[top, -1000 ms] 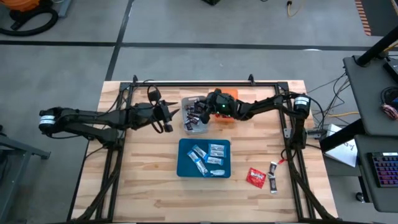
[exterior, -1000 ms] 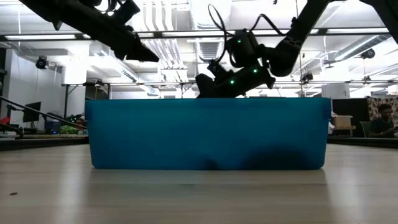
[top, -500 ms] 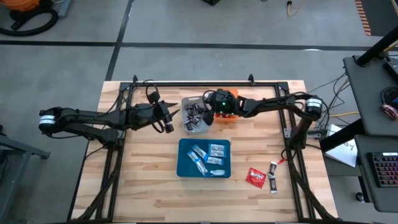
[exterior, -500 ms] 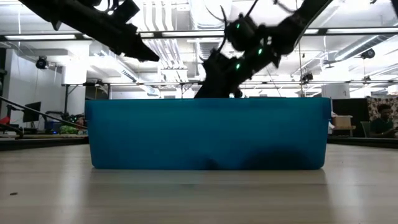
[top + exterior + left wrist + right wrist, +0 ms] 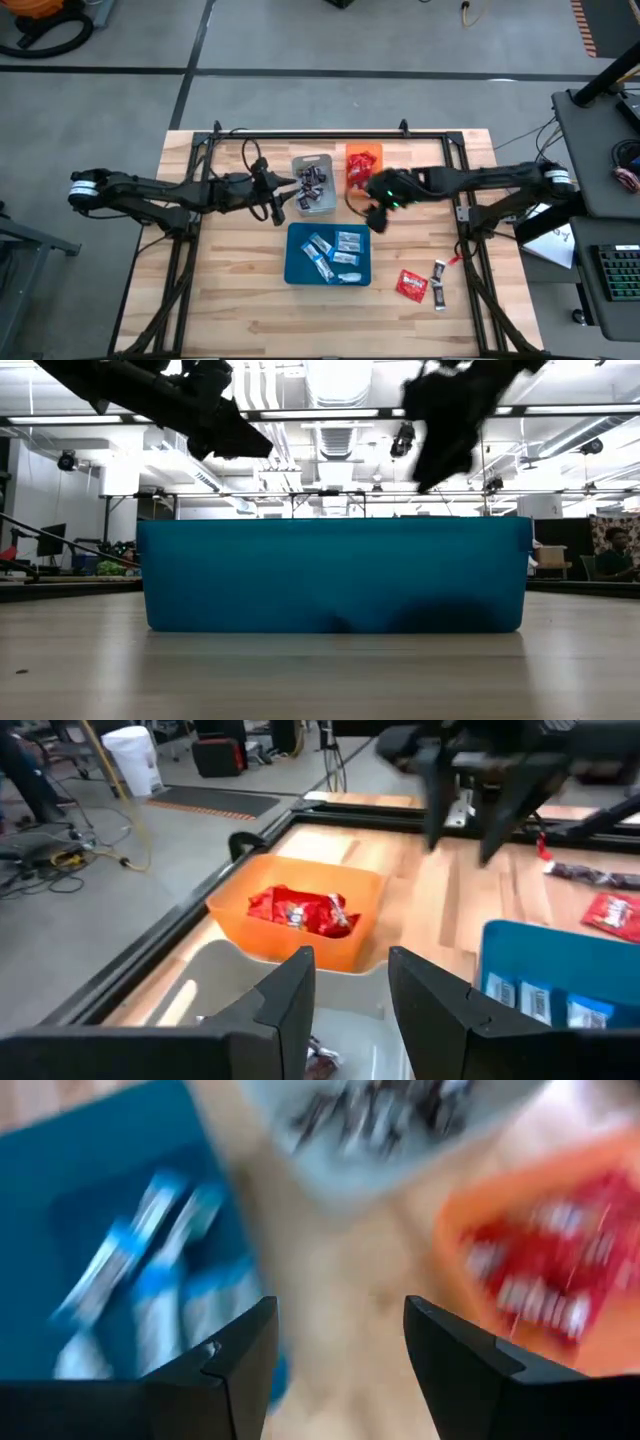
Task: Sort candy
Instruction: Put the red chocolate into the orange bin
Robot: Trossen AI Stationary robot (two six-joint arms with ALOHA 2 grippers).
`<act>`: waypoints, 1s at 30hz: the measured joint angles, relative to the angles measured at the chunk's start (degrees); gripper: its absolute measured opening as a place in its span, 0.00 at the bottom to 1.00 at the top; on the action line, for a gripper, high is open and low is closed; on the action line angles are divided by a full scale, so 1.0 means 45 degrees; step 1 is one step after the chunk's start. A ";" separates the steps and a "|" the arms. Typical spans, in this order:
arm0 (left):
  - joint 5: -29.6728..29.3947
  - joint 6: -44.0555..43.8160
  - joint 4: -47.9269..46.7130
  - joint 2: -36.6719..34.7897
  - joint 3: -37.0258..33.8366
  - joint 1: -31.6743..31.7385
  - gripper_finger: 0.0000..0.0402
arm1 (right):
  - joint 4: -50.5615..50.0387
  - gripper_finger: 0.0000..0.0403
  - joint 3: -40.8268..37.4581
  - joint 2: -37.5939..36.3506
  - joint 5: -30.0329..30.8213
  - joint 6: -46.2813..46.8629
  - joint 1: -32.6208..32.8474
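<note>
Dark mini bars lie in the grey tray (image 5: 314, 185), red packets (image 5: 300, 910) in the orange tray (image 5: 363, 165), and blue-and-white bars (image 5: 335, 252) in the blue tray (image 5: 296, 262). A loose red packet (image 5: 411, 285) and two dark bars (image 5: 440, 272) lie on the table at the near right. My left gripper (image 5: 278, 200) hovers open just left of the grey tray, nothing between its fingers (image 5: 350, 975). My right gripper (image 5: 376, 218) hangs open and empty in the air, between the orange tray and the blue tray (image 5: 340, 1330).
A black frame rail (image 5: 330, 133) runs along the table's far edge, with uprights at both sides. Bare wood shows at the near left (image 5: 230, 290). In the low view the blue tray's wall (image 5: 335, 575) hides everything behind it.
My right gripper has drawn back from over the grey tray, rising and swinging toward the table's right and near edge, to a spot in front of the orange tray. My left gripper has rolled about its own axis and stayed beside the grey tray.
</note>
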 joint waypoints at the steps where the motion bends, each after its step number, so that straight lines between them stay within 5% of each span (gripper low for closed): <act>1: -0.0001 -0.0006 0.0125 0.0156 0.0000 -0.0060 0.28 | -0.0677 0.50 0.0000 -0.0318 -0.0135 0.0443 0.0294; 9: -0.0010 -0.0474 0.1563 0.0797 0.0005 -0.0880 0.28 | -0.4811 0.50 0.0000 -0.1540 -0.1028 0.5980 0.2347; 16: -0.0100 -0.0665 0.1551 0.0527 0.0002 -0.1916 0.28 | -0.8933 0.50 -0.0304 -0.0131 -0.3351 0.8682 0.3738; 21: -0.0484 -0.0212 0.1542 0.0520 0.0000 -0.2087 0.28 | -0.7578 0.50 -0.0944 0.0718 -0.4482 0.8243 0.4519; 30: -0.0812 0.0253 0.1328 0.0486 -0.0005 -0.2087 0.28 | -0.5832 0.50 -0.1287 0.1931 -0.3929 0.7638 0.6930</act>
